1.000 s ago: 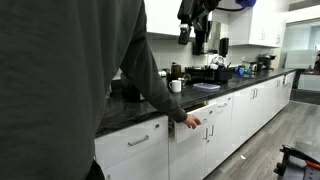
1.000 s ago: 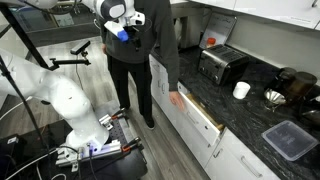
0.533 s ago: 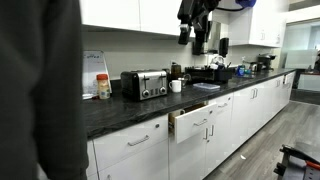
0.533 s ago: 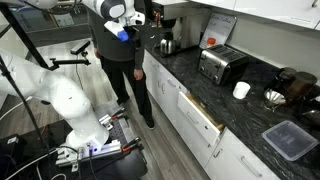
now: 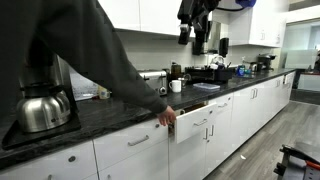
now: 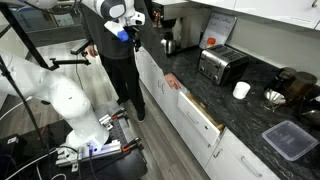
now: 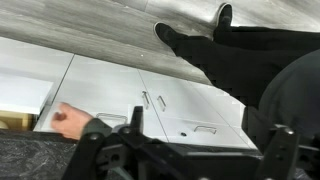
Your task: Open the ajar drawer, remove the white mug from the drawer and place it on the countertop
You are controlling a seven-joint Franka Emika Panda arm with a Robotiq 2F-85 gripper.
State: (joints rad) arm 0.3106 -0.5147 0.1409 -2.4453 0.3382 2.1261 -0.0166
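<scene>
The drawer [image 5: 196, 122] stands ajar under the countertop [image 5: 120, 108], its white front [image 6: 203, 116] pulled out a little. A person's hand [image 5: 166, 116] rests at its left corner, and the same hand [image 7: 71, 122] shows in the wrist view. The white mug is in plain view; I can see a little into the drawer. My gripper [image 5: 192, 36] hangs high above the counter, far from the drawer. In the wrist view my gripper [image 7: 205, 150] stands open with nothing between its dark fingers [image 7: 135, 126].
A person [image 6: 122, 58] stands in front of the cabinets, an arm stretched to the drawer. On the countertop [image 6: 232, 112] are a toaster [image 6: 222, 66], a small white cup [image 6: 241, 90], a kettle [image 5: 40, 108] and a plastic container [image 6: 290, 140].
The person pulled back from the drawer half a second ago and now reaches to it again with one hand. My gripper has not moved and stays open.
</scene>
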